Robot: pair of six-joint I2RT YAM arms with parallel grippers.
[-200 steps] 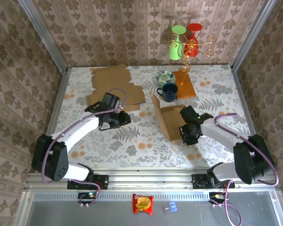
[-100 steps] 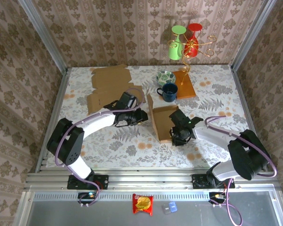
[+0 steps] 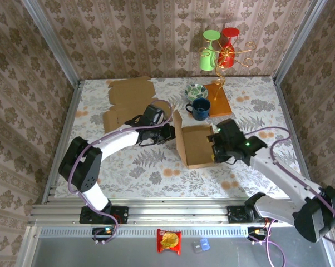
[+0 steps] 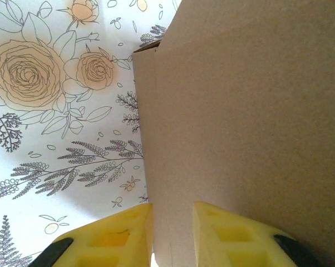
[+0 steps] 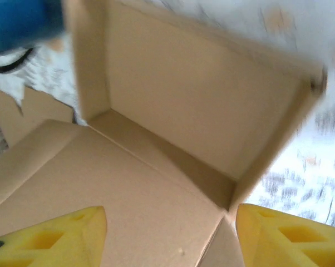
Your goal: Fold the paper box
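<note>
**Box half formed, lid not yet closed**

Midway across the counter (image 3: 145, 167), just in front of the blue mug (image 3: 201, 109), the paper box (image 3: 196, 146) lies open-topped. The right wrist view shows two inner walls standing and meeting at a corner. The left pincer (image 4: 170, 222) is part open beside the upright panel on the box's left edge. The right pincer (image 5: 170, 233) hangs spread wide over the box floor, holding nothing. By my reckoning the tray is shaped, while lowering the upright panel and tucking it in remain.

Box: brown cardboard box (image 3: 196, 146), located centrally.
Mug: blue ceramic mug (image 3: 200, 109), located just behind the box.
Sheets: flat cardboard sheets (image 3: 131, 94), located rear-left.
</note>
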